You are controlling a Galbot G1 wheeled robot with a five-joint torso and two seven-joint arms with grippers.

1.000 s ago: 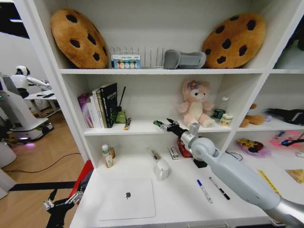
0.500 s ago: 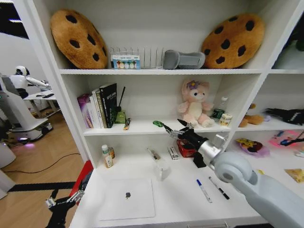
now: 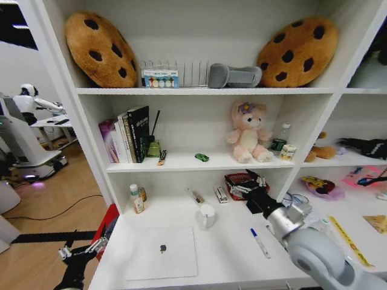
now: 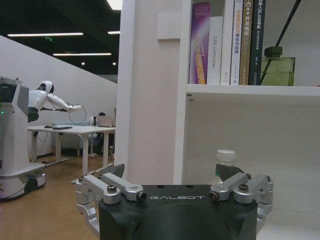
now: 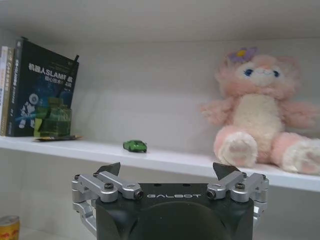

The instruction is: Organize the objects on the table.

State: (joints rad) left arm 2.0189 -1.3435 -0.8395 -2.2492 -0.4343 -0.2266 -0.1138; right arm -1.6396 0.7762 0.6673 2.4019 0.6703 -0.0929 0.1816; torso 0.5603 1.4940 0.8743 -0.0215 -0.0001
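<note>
The blue-capped white marker [image 3: 260, 242] is what I judge my next move turns on, so I start from the right gripper [image 3: 248, 183]: it hangs empty with its jaws spread apart, above the back of the table [image 3: 230, 254] and in front of the red wire basket [image 3: 237, 179]. From there the marker lies on the tabletop below and nearer to me, its long axis running roughly front to back with the blue cap at the far end, and the thin black pen lies just beside it, mostly hidden by my arm. The right arm is plainly the nearer one. The tiny green toy car [image 3: 202, 157] [image 5: 135, 146] sits on the shelf [image 3: 181, 164], the silver laptop [image 3: 162, 253] front-left. My left gripper [image 3: 80, 252], jaws apart, is parked low off the table's left edge.
</note>
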